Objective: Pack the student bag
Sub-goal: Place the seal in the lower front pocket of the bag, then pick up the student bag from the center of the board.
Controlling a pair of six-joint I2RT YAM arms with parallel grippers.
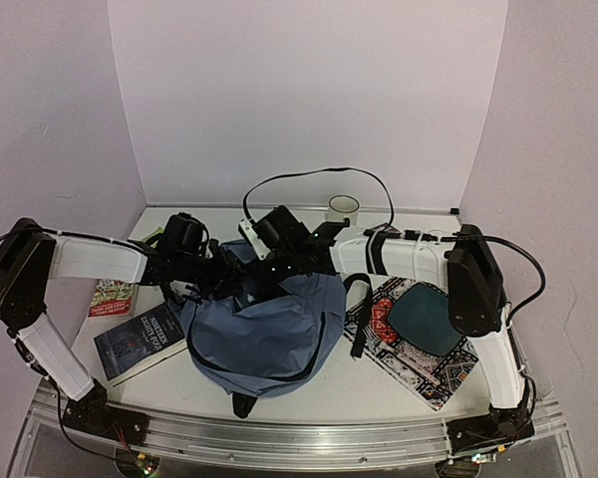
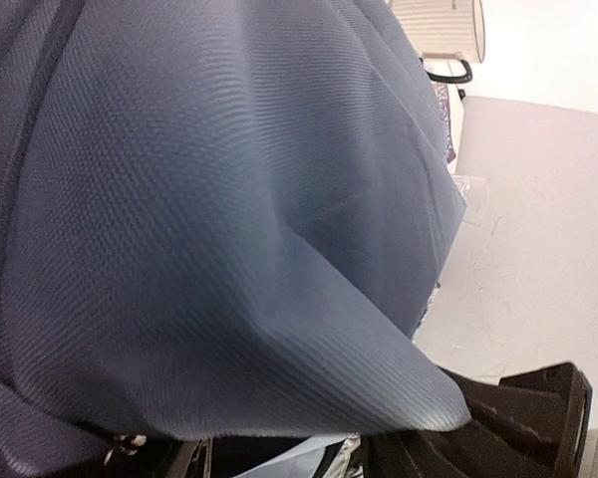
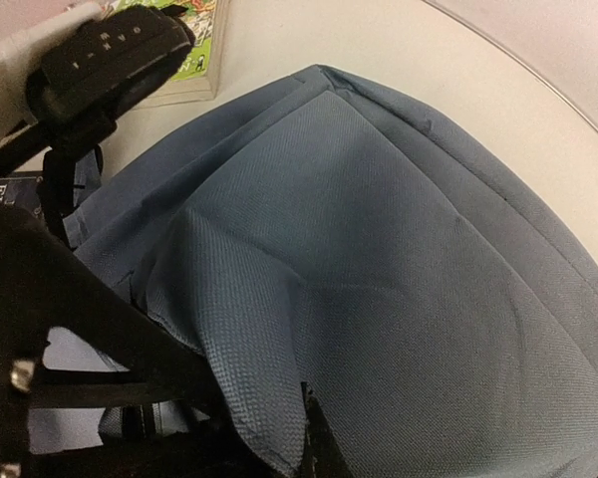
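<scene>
top view: the bag [image 1: 269,334] is laid with a book [image 1: 140,341] at its left. its far edge is held up by the right gripper [image 1: 264,261], likely to keep the mouth open, and the left gripper [image 1: 201,271] is set beside.
left wrist: mostly bag fabric is seen, so that gripper's opening cannot be told.
right wrist: a fold is pinched in closed jaws.
the book title cannot be read.
</scene>
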